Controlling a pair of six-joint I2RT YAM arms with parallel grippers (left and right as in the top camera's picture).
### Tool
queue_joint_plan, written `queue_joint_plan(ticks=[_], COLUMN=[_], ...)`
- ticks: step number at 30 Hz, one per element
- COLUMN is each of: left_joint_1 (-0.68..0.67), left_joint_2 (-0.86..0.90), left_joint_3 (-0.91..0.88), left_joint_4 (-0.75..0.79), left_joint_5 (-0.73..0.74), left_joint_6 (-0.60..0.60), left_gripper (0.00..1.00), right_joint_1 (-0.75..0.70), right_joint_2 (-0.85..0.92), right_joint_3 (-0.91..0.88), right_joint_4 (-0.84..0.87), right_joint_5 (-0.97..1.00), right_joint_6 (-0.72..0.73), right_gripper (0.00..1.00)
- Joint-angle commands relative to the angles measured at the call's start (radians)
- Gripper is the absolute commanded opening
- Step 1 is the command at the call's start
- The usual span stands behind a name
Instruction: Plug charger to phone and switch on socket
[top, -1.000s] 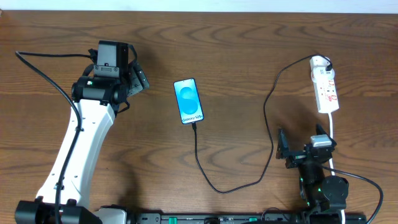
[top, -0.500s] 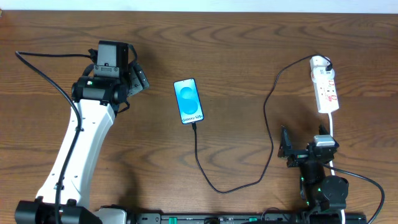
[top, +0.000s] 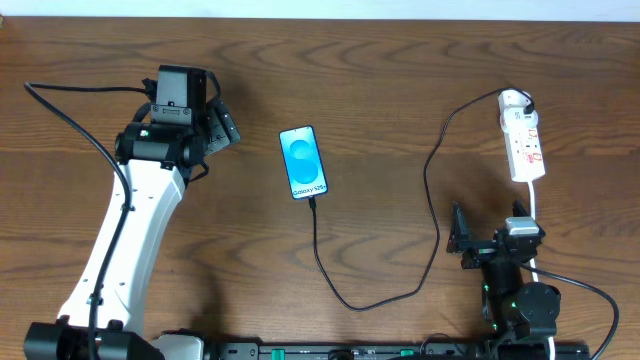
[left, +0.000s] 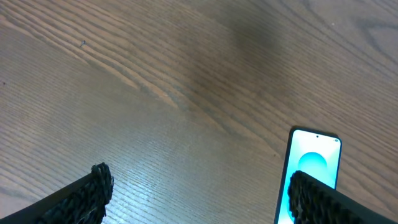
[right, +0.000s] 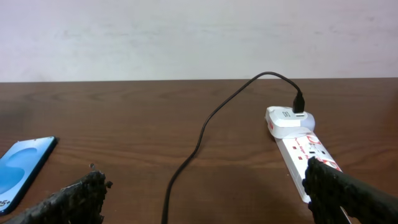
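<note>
The phone (top: 303, 162) lies screen-up in the middle of the table, its light-blue screen lit. It also shows in the left wrist view (left: 311, 167) and the right wrist view (right: 23, 167). The black charger cable (top: 432, 180) runs from the phone's near end in a loop to the white adapter on the far end of the socket (top: 523, 142). The socket also shows in the right wrist view (right: 300, 144), as does the cable (right: 205, 124). My left gripper (top: 222, 126) is open and empty, left of the phone. My right gripper (top: 485, 240) is open and empty, near the table's front, short of the socket.
The socket's thick white cord (top: 535, 212) runs toward the front edge past my right arm. A black cable (top: 75, 120) trails from the left arm over the table's left side. A pale wall (right: 186, 37) stands beyond the far edge.
My right gripper has shifted slightly to the right. The left arm, phone, cable and socket have not moved.
</note>
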Motion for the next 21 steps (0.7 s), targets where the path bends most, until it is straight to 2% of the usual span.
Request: queue_joint_plan(ticks=[1, 16, 21], left_joint_1=[0.005, 0.005, 0.006], left_joint_2=[-0.001, 0.002, -0.047], left_joint_3=[0.01, 0.01, -0.009], left_joint_4=[-0.004, -0.017, -0.092], left_joint_5=[-0.016, -0.016, -0.016], left_joint_6=[-0.005, -0.005, 0.025], left_gripper=[0.92, 0.92, 0.92], right_joint_1=[0.008, 0.008, 0.008], right_joint_2=[-0.008, -0.008, -0.008], right_joint_3=[-0.003, -0.003, -0.003], right_joint_4=[-0.003, -0.003, -0.003], right_joint_5=[0.01, 0.011, 0.011], right_joint_6=[0.018, 0.018, 0.018], right_gripper=[0.99, 0.99, 0.99])
